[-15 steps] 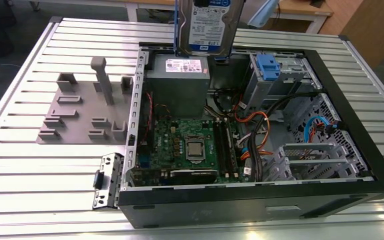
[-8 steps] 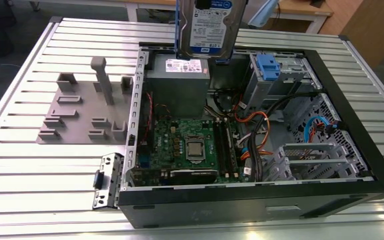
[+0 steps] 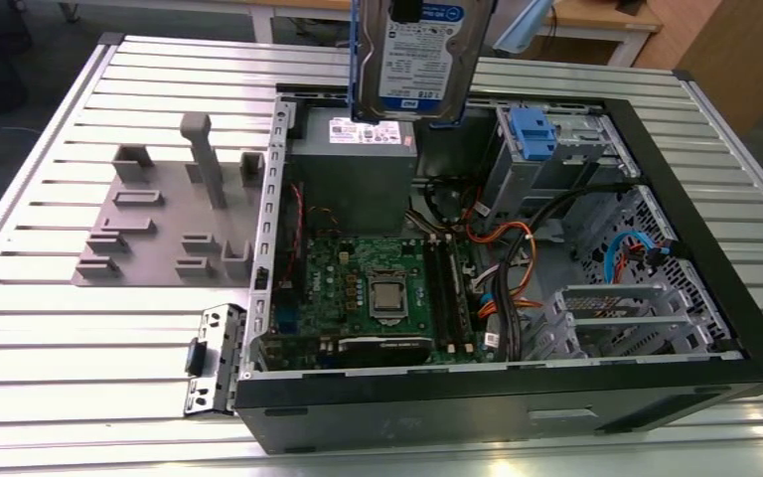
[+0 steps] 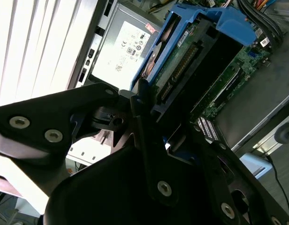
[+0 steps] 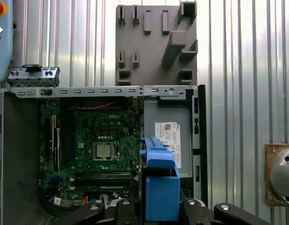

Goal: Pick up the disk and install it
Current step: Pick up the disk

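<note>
Table (image 3: 37, 348): ribbed aluminium slats, running across the whole exterior view.
Fixture plate (image 3: 143, 224): grey, with upright posts and slots. It lies flat on the slats at the exterior view's left, just beside the case wall.
Latch piece (image 3: 216, 358): small metal-and-black part at the case's near-left corner. Whether it touches the case, can't tell.
PC case (image 3: 488, 407): black tower on its side with the side panel off, so the interior faces up.
Power supply (image 3: 349, 169): grey box w/ white sticker, seated in the case's far-left corner.
Disk (image 3: 415, 60): held up on edge above the case, silver body and white-and-blue label turned toward the exterior camera, blue rails down both sides. In that view its lower edge overlaps the far rim of the power supply. The first wrist view, looking down, shows its blue carrier (image 5: 158, 173) hanging over the seam between power supply and motherboard, clear of both. The second wrist view shows the connector edge and green circuit side (image 4: 191, 51).
Gripper (image 5: 161, 208): black fingers closed on the disk's carrier from either side – a firm pinch, as both wrist views show.
Motherboard (image 3: 369, 288): green, in the case floor (CPU seated in its socket (image 3: 391, 296) at the middle).
Cables (image 3: 501, 258): orange, black and blue bundle, to the exterior view's right of the board.
Blue bracket (image 3: 531, 129): fixed on the metal drive cage (image 3: 574, 149) at far right, well apart from the disk.
</note>
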